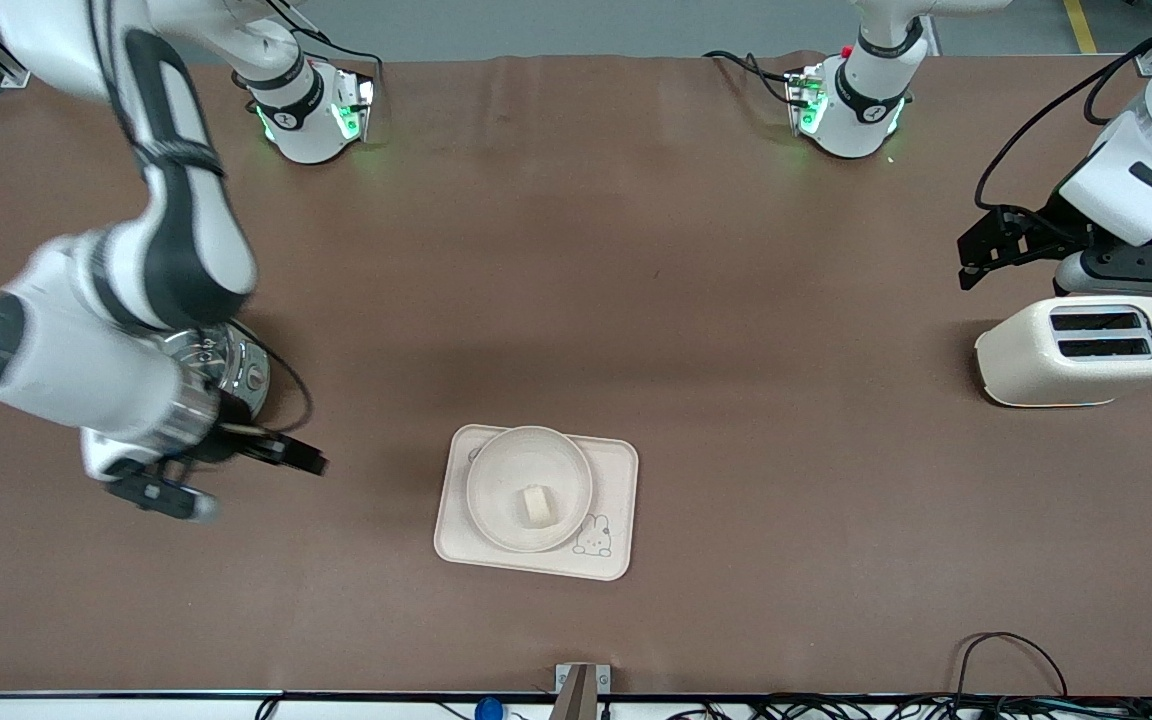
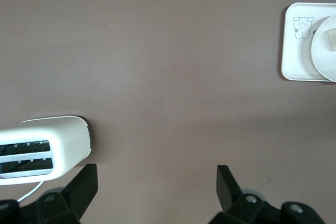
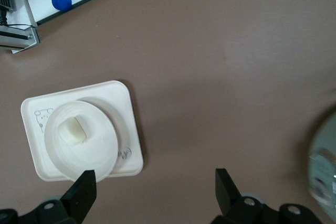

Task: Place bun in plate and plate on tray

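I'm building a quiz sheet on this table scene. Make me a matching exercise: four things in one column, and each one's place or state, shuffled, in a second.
Things:
1. bun
2. plate
3. toaster
4. right gripper

Places or states:
A. on the tray
B. open, over bare table
C. in the plate
D. at the left arm's end of the table

Pairs: 1-C, 2-A, 3-D, 4-B

A brown surface [image 1: 636, 250] carries the tray [image 1: 616, 480] near its camera-side edge. A cream toaster [image 1: 1081, 352] stands well apart from the tray, toward the left arm's end.
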Motion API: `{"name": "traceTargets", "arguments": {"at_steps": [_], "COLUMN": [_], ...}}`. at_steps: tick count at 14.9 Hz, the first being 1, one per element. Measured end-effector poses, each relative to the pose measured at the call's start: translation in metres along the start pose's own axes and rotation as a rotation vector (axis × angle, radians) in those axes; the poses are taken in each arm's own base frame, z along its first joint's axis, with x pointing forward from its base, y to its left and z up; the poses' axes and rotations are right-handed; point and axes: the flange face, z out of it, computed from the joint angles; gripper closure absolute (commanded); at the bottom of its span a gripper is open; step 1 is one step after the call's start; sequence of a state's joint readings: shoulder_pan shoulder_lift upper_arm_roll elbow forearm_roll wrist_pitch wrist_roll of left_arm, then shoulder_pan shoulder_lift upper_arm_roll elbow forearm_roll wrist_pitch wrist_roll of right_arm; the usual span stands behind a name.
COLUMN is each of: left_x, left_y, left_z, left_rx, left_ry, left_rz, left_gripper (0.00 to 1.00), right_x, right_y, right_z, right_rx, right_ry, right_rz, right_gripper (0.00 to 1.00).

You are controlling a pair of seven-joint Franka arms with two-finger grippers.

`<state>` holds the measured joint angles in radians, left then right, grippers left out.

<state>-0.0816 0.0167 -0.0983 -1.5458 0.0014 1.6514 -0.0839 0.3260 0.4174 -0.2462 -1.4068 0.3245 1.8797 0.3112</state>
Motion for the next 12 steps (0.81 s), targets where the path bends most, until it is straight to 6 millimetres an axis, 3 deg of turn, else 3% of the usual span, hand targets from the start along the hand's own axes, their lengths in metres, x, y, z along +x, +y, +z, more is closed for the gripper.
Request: {"name": "traceTargets", "arguments": {"at_steps": [4,6,8,10,12], "left_x": [0.000,-0.002,-0.003,-0.003,-0.003], "left_y": [-0.003,-0.005,-0.005,-0.005,-0.005], "left_z": [-0.003,-0.002,-0.001,-0.001,-0.002], "left_rx": [0.006,0.007,0.008,0.008,0.008], "left_ry": [-0.005,-0.022,-0.031,-0.031,-0.030], "left_rz": [-0.005,-0.008,-0.007,-0.007,-0.007], "left_gripper": [0.00,0.00,0.00,0.00,0.00], "right_x": [-0.024,-0.041,-0.046,-0.045,-0.048], "right_y": [0.072,0.094,0.117,0.144,0.159], "right_z": [-0.115,-0.155,-0.177,-0.188,-0.198], "right_rx": [-0.116,-0.166,-0.172,-0.185,-0.197], "right_ry": [0.003,0.010,0.015,0.006,0.002], "right_rz": [-0.025,-0.059,-0.109,-0.163,-0.196], "right_gripper": [0.00,0.00,0.00,0.00,0.00]}}
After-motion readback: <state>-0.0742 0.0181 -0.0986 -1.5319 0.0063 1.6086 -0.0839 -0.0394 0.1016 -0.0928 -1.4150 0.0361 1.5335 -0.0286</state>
